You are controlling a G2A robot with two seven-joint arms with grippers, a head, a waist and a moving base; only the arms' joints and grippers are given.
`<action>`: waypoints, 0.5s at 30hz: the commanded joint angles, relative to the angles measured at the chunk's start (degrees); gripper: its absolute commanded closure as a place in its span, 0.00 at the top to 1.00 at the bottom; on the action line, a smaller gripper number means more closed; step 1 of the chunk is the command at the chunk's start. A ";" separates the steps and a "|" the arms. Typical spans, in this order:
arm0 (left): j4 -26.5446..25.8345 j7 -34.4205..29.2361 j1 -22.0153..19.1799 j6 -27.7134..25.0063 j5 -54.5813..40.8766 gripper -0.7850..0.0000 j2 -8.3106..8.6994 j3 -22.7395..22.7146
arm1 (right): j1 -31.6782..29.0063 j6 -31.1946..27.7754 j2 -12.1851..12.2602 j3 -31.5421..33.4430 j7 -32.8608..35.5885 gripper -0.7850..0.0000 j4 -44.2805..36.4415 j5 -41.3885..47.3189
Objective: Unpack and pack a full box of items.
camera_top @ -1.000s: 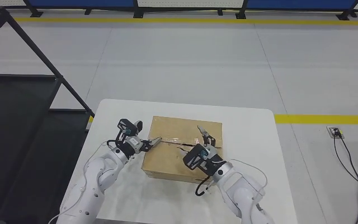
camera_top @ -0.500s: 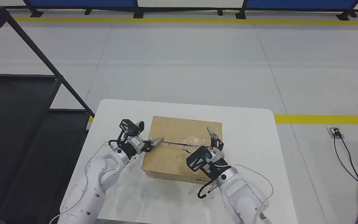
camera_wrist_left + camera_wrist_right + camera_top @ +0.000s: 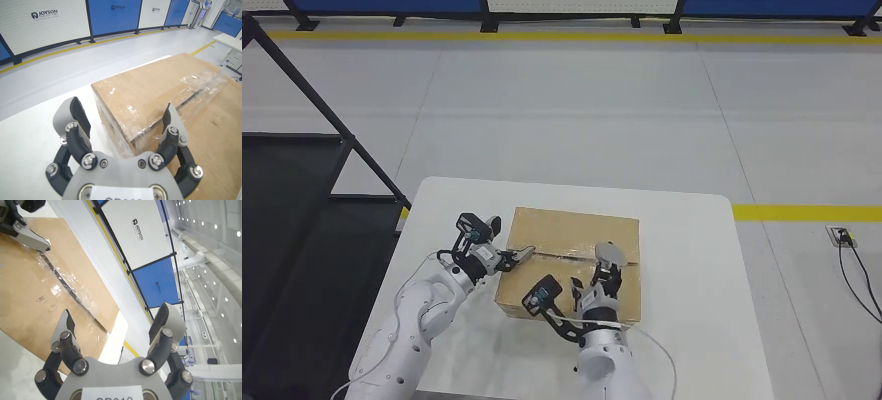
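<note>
Swung round over the box (image 3: 567, 232), the right gripper (image 3: 115, 309) is held agape, like the left gripper (image 3: 122, 103); stiff cardboard, slick tape (image 3: 198, 85): the flap seam is judged the best hold

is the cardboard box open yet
No, the flaps of the cardboard box lie flat and shut, with crinkled clear tape over the seam between them.

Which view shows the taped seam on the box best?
The right wrist view. There the taped seam runs almost end to end across the top of the box, with the crumpled tape and the dark gap plain. The left wrist view shows it foreshortened, at a shallow angle. The top view shows it as a thin, small line.
</note>
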 commanded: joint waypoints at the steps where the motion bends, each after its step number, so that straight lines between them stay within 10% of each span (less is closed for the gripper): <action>1: -0.10 0.11 0.16 -0.14 0.00 1.00 0.04 -0.16 | 1.05 1.53 -0.47 0.20 0.74 1.00 1.20 0.98; 15: -0.58 0.53 0.68 -0.49 0.02 1.00 0.07 -0.22 | 3.11 1.11 -1.32 7.78 -4.97 1.00 3.85 13.86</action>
